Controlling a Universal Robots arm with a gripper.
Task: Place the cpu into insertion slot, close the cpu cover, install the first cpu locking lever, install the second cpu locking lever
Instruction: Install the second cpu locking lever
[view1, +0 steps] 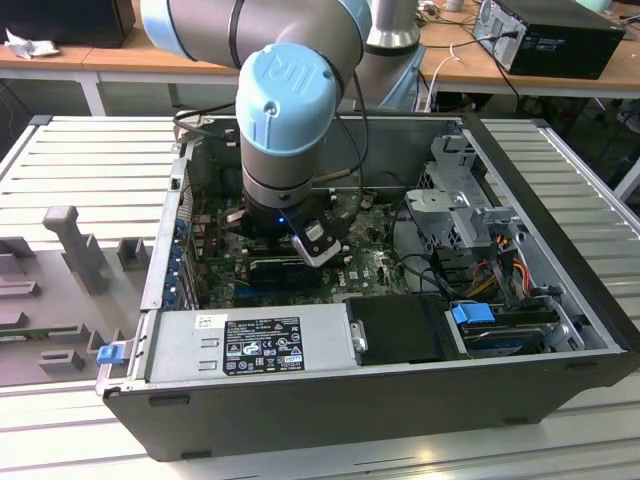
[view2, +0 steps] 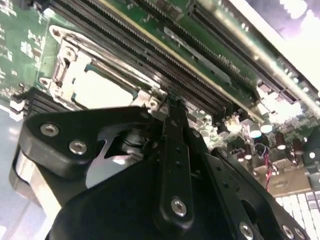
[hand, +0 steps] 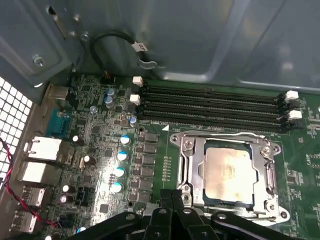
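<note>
**A:** Where does the cpu sit?

**B:** It lies flat in the insertion slot on the green motherboard, silvery face up. The cpu cover rests down around it, its window framing the chip, so the chip looks seated and the frame closed over it.

**A:** And the claw?

**B:** The gripper hangs just at the socket's edge, fingertips pressed together with no gap between them and nothing held. In the first wrist view they point at the rim of the frame, probably because a narrow closed tip suits pushing a thin lever better than an open one.

**A:** Are the levers latched?

**B:** That cannot be told; the metal along the frame's sides is too fine to read.

**A:** What surrounds it?

**B:** Long black memory slots run just beside the socket. In the exterior view the arm reaches down into the open computer case, which lies on its side.
</note>
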